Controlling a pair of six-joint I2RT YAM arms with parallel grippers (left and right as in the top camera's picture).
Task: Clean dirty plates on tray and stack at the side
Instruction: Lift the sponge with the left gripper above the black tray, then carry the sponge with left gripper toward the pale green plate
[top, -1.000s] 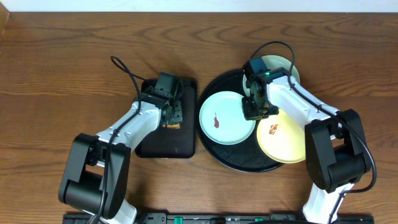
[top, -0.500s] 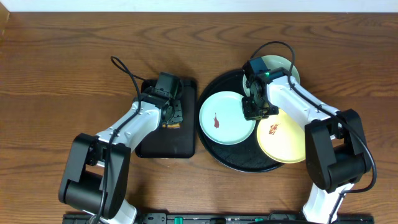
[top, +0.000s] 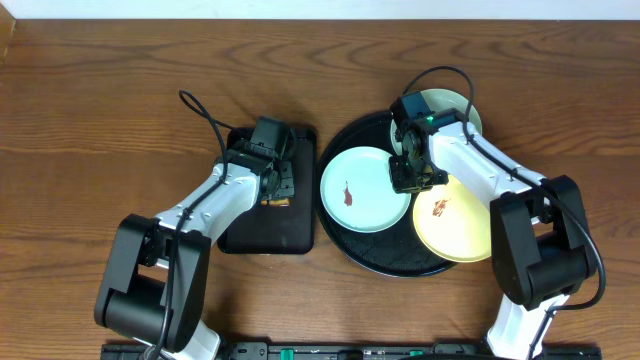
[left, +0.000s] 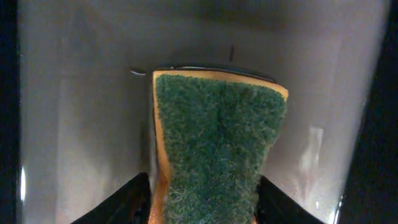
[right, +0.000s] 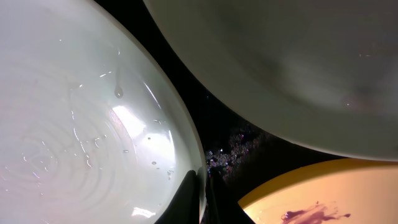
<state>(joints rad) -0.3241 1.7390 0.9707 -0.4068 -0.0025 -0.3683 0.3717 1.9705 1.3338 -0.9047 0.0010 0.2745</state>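
Note:
On the round black tray (top: 390, 258) lie three plates. A mint plate (top: 360, 192) with a brown smear sits at its left, and a yellow plate (top: 460, 228) with a smear sits at its right. Another mint plate (top: 458, 104) rests at the back. My right gripper (top: 411, 176) is shut on the right rim of the smeared mint plate (right: 81, 124), its fingertips (right: 189, 199) pinching the edge; the yellow plate (right: 323, 196) lies just beside it. My left gripper (top: 274, 186) is shut on a green-and-yellow sponge (left: 217, 143), one finger against each side.
The sponge lies in a small rectangular black tray (top: 265, 230) left of the round tray. Dark wood-grain tabletop (top: 100, 120) stretches left and behind. The rear mint plate (right: 292, 68) lies close behind my right gripper.

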